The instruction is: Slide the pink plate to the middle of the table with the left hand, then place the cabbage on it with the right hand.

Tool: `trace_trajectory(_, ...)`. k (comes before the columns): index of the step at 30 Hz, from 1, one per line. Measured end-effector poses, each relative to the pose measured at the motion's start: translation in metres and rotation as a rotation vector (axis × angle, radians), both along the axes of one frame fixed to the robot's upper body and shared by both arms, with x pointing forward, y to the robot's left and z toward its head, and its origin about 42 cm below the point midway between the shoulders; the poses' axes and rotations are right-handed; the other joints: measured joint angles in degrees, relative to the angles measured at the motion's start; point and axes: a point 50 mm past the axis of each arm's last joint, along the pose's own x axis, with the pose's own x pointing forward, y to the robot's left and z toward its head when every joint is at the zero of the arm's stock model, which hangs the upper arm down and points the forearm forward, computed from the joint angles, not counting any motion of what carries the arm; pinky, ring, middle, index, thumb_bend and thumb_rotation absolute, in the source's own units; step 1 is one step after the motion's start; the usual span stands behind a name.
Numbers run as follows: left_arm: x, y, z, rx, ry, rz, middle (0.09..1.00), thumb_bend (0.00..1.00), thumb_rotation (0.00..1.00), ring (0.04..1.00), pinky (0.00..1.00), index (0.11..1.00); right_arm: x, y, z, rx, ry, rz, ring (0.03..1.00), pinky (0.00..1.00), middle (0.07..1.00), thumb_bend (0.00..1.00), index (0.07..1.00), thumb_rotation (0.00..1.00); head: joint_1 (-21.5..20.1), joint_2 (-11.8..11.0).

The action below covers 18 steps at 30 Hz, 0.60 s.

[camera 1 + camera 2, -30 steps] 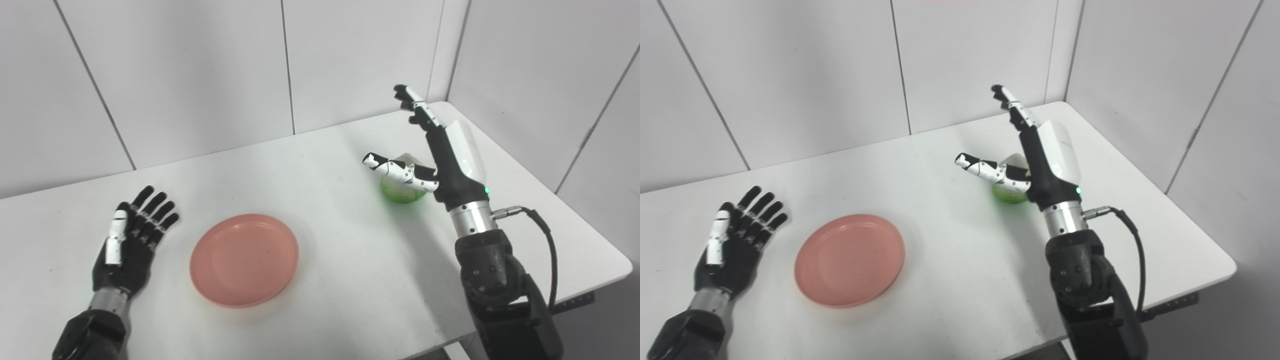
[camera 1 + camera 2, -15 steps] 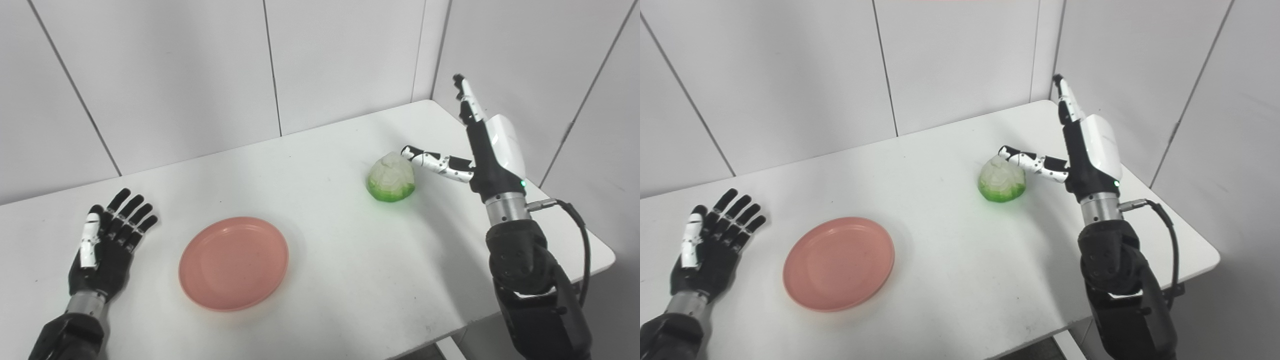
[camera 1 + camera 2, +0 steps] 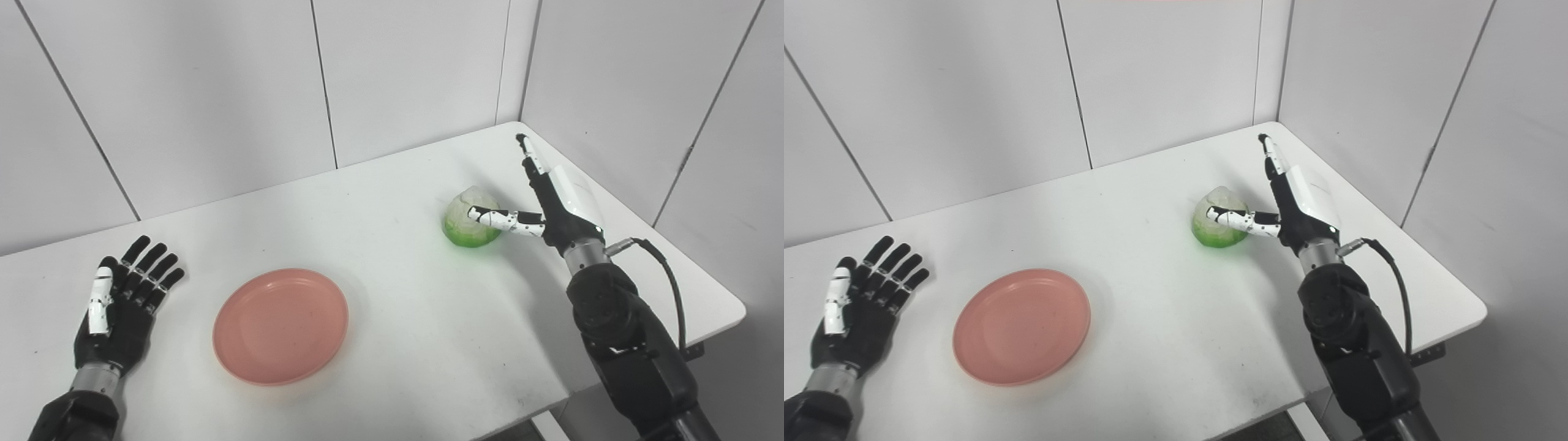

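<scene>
The pink plate [image 3: 280, 325] lies on the white table [image 3: 398, 318], left of the middle. The cabbage [image 3: 467, 211], pale on top and green below, sits on the table at the right, well apart from the plate. My right hand [image 3: 554, 199] is open just right of the cabbage, fingers pointing up and away, thumb reaching across in front of the cabbage. I cannot tell whether the thumb touches it. My left hand [image 3: 119, 305] is open and flat, palm up, near the table's left edge, apart from the plate. The same scene shows in the right eye view, with the cabbage [image 3: 1213, 220] and plate [image 3: 1021, 326].
White wall panels close in the table at the back and on the right, meeting in a corner behind the cabbage. The table's right edge [image 3: 704, 275] runs close beside my right forearm, with a black cable [image 3: 667, 282] hanging from the wrist.
The camera has shifted. My right hand moved from over the cabbage to its right side and dropped lower, its thumb now in front of the cabbage. The plate, cabbage and left hand have stayed put.
</scene>
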Motion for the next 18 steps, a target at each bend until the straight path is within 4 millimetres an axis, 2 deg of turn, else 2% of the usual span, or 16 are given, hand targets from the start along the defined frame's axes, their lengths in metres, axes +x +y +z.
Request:
trace_trajectory(6,0.0,0.0,0.001,0.007,-0.005,-0.004,0.797,0.46,0.8,0.79,0.76,0.794,0.015,-0.005,-0.011,0.013,0.073,0.005,0.966,0.85,1.0,1.0,1.0,0.65,0.09,0.61)
trace_trajectory(14,-0.005,0.004,0.002,0.023,-0.012,-0.008,0.799,0.46,0.82,0.794,0.77,0.795,0.026,-0.012,-0.014,0.011,0.129,0.0,0.987,0.85,1.0,1.0,1.0,0.61,0.18,1.58)
trace_trajectory(18,-0.009,0.006,0.003,0.031,-0.019,-0.007,0.797,0.46,0.79,0.792,0.77,0.792,0.034,-0.018,-0.012,0.011,0.159,-0.006,0.99,0.85,1.0,1.0,1.0,0.59,0.18,1.93)
